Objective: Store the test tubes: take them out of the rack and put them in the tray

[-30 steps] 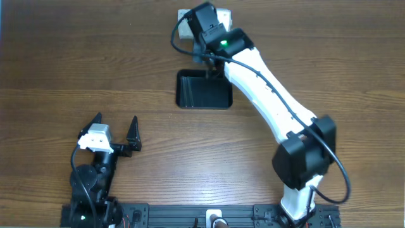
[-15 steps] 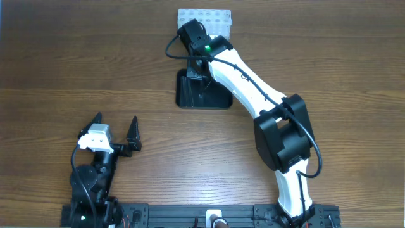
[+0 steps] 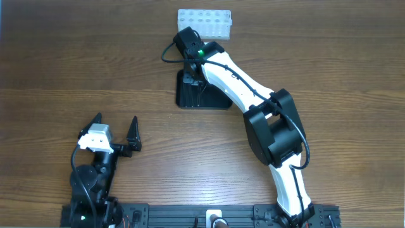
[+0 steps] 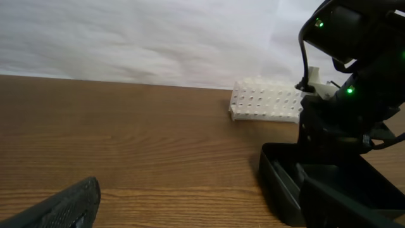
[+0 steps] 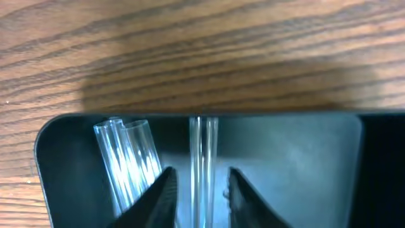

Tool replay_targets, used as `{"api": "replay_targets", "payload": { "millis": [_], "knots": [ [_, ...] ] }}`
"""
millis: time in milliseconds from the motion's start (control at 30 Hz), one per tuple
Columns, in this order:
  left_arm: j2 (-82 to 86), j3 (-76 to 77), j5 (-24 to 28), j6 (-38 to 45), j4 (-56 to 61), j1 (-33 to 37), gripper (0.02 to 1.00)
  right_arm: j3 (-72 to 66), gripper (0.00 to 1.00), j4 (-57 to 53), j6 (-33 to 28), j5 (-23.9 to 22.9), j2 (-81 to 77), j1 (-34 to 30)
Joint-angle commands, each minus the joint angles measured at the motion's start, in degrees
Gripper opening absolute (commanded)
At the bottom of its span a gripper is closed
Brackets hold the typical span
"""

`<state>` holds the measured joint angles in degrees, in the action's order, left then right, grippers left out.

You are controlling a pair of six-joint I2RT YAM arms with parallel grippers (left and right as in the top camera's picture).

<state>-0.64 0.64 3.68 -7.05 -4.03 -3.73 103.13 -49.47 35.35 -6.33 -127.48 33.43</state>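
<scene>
We take the black tray (image 3: 218,101) as our landmark on the wooden counter (image 3: 63,63). In the right wrist view the right claw (image 5: 202,174) hangs inside the tray (image 5: 297,158), close to one of its walls. A clear test tube (image 5: 204,145) runs straight out from the claw. Its long axis follows the claw's own line, and its far end points at that wall and reaches about up to it. A thin dark gap shows on each side of the tube, so we cannot tell whether the claw clamps it or only brackets it.

Just beside this tube, on the tray floor, lie two more tubes (image 5: 126,161). They rest against each other near a rounded corner of the tray. Their long axes run roughly the same way as the first tube, slightly slanted toward it, and their ends also point at that wall.

The white rack (image 3: 204,24) stands just beyond the tray's far side, apart from it. In the left wrist view the rack (image 4: 266,101) shows rows of holes behind the tray (image 4: 278,183).

The left claw (image 3: 115,123) sits well apart from the tray, off toward the left arm's base, with its two dark fingers spread wide and nothing between them.
</scene>
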Motion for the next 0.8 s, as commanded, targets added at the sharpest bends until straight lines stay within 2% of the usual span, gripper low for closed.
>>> {"api": "replay_targets", "payload": {
  "millis": [33, 100, 267, 467, 800],
  "knots": [
    [0.3, -0.3, 0.3, 0.8, -0.1, 0.3, 1.000, 0.4, 0.428, 2.8, -4.6, -2.0, 3.1, 0.4],
    [0.3, -0.3, 0.3, 0.8, -0.1, 0.3, 1.000, 0.4, 0.492, 4.6, -7.3, -4.6, 5.4, 0.2],
    [0.3, -0.3, 0.3, 0.8, -0.1, 0.3, 1.000, 0.4, 0.549, 14.5, -15.1, -12.0, 11.0, -3.0],
    [0.3, -0.3, 0.3, 0.8, -0.1, 0.3, 1.000, 0.3, 0.612, 26.8, -20.5, -12.0, 9.4, -9.0],
    [0.3, -0.3, 0.3, 0.8, -0.1, 0.3, 1.000, 0.3, 0.634, 32.7, -23.7, -11.1, 3.8, -12.5]
  ]
}}
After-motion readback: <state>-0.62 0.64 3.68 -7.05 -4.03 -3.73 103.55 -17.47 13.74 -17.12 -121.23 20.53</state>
